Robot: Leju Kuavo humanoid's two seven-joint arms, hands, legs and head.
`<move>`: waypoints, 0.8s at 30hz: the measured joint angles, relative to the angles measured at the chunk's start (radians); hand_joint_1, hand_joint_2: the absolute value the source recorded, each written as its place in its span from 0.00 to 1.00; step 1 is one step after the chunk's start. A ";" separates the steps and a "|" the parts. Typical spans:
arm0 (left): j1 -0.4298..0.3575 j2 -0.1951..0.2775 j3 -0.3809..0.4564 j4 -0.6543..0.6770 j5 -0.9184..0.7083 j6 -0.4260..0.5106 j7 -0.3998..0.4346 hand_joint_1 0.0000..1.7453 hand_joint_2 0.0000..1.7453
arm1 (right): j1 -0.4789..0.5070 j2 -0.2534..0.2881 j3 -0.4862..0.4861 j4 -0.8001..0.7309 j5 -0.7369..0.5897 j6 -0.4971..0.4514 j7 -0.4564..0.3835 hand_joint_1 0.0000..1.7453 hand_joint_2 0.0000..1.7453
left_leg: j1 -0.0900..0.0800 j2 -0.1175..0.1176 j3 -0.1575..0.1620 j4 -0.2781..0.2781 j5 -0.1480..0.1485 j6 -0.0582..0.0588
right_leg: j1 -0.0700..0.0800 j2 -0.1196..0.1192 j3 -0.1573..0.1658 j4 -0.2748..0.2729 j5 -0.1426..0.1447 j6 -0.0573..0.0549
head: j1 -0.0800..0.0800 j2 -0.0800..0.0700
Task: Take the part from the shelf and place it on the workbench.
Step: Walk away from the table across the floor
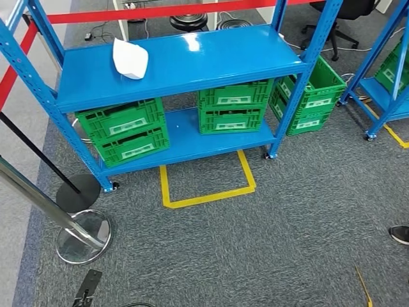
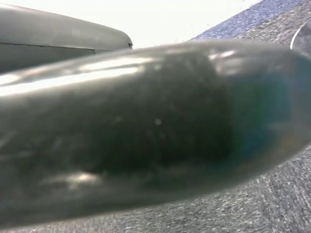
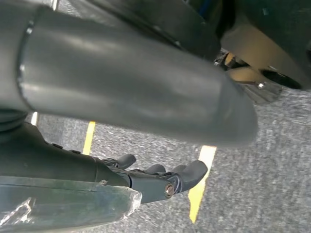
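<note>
The white part lies on the top board of the blue shelf, upper left of the head frame, near the board's left end. Nothing touches it. No workbench appears, so you can't judge the drop spot from here.

Green crates sit on the lower board, more stacked at centre, another pair at right behind the post. A yellow floor marking boxes the carpet in front of the shelf, mid-frame. A stanchion base stands lower left, and a person's shoe is at the right edge.

The left hand is a dark blur over grey carpet; you cannot tell how its fingers lie. On the right hand the thick thumb stretches out straight and the darker fingers lie loosely extended, apart from it, holding nothing, with carpet and yellow tape below.

Step, as a judgement: the part sits on the shelf and the robot stands off from it, short of the yellow box. A pick would call for closing in toward the shelf's left half and bringing a hand up to the top board.
</note>
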 joint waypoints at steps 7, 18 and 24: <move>0.001 -0.001 0.000 0.000 -0.003 -0.002 -0.003 0.00 0.00 | 0.004 0.000 0.006 0.000 0.001 0.001 -0.004 0.00 0.00 | 0.000 -0.010 0.055 0.003 -0.047 -0.018 | 0.000 0.002 0.019 -0.170 0.140 -0.006 | 0.003 0.000; 0.000 -0.001 0.000 0.000 -0.005 -0.002 -0.007 0.00 0.00 | 0.006 0.000 0.006 -0.001 0.004 0.001 -0.007 0.00 0.00 | -0.002 -0.006 -0.127 0.282 -0.139 -0.056 | -0.004 0.003 0.079 -0.199 0.106 -0.053 | -0.007 0.000; 0.001 -0.002 0.001 0.000 -0.005 -0.001 -0.007 0.00 0.00 | 0.003 0.000 0.006 -0.001 0.017 0.001 -0.007 0.00 0.00 | -0.008 0.007 -0.065 0.028 0.019 -0.030 | 0.003 0.004 0.120 -0.200 0.070 -0.029 | -0.009 0.000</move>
